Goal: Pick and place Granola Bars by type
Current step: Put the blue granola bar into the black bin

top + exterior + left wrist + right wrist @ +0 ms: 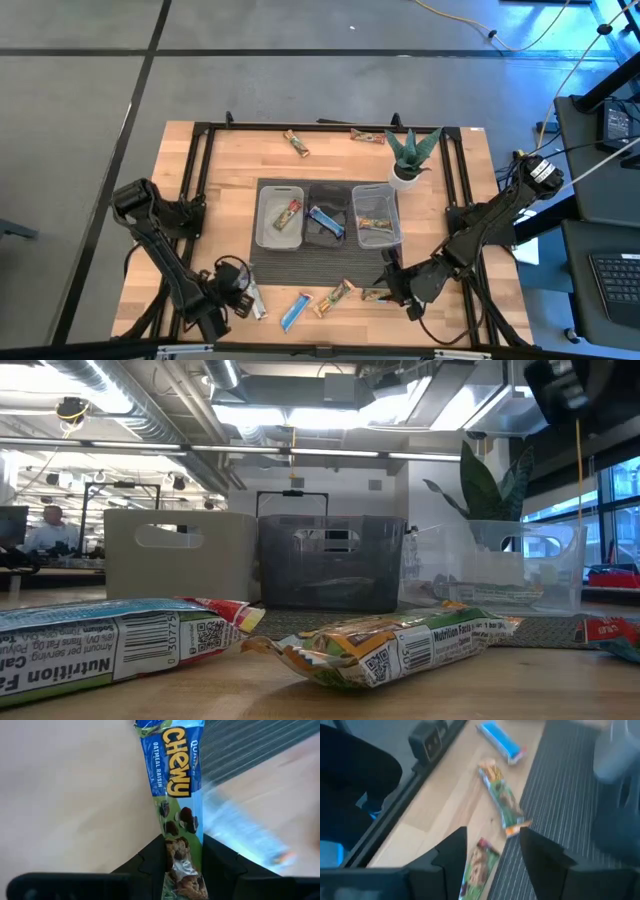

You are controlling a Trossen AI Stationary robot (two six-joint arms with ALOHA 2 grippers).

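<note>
My left gripper (240, 297) is at the table's near left, shut on a blue-and-green Chewy bar (175, 780). A pale blue bar (240, 835) lies just beside it on the wood. My right gripper (392, 285) (492, 855) is open near the mat's near right corner. Its fingers are well above a tan-and-green bar (479, 865) that lies flat, and they do not touch it. Another tan-and-green bar (501, 802) and a blue bar (500, 737) lie farther along the near edge. Two more bars (295, 143) (367, 136) lie at the far edge. My left gripper pinches the Chewy bar by one end (180, 865) between its two fingers (145, 865), which lie along the bar's length. The rest of the wrapper sticks out straight ahead of the fingertips. Whether the free end rests on the table cannot be told.
Three bins stand side by side on the dark ribbed mat: the left (264, 222) holds a tan bar, the middle (312, 198) a blue one, the right (392, 205) a tan one. A potted plant (410, 155) stands behind the right bin. A black frame rail (200, 160) borders the table.
</note>
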